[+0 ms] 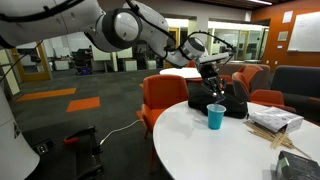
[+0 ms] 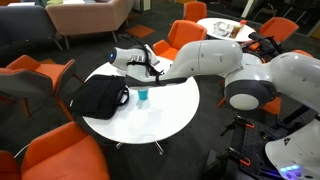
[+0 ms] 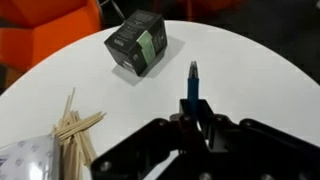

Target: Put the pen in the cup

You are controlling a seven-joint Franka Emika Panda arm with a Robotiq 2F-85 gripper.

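Observation:
My gripper (image 3: 192, 108) is shut on the pen (image 3: 192, 78), a thin dark-blue stick whose tip pokes out beyond the fingertips over the white table (image 3: 250, 70). In both exterior views the gripper (image 1: 211, 84) (image 2: 150, 68) hangs a little above the table, close over the small teal cup (image 1: 216, 117) (image 2: 143, 95). The cup stands upright near the middle of the table, beside the black bag. It is out of the wrist view. The pen is too small to make out in the exterior views.
A black bag (image 1: 236, 102) (image 2: 100, 96) lies on the round table next to the cup. A dark box (image 3: 137, 44), a bundle of pale wooden sticks (image 3: 75, 130) and a white packet (image 3: 22, 162) lie on the table. Orange chairs (image 1: 165, 98) ring it.

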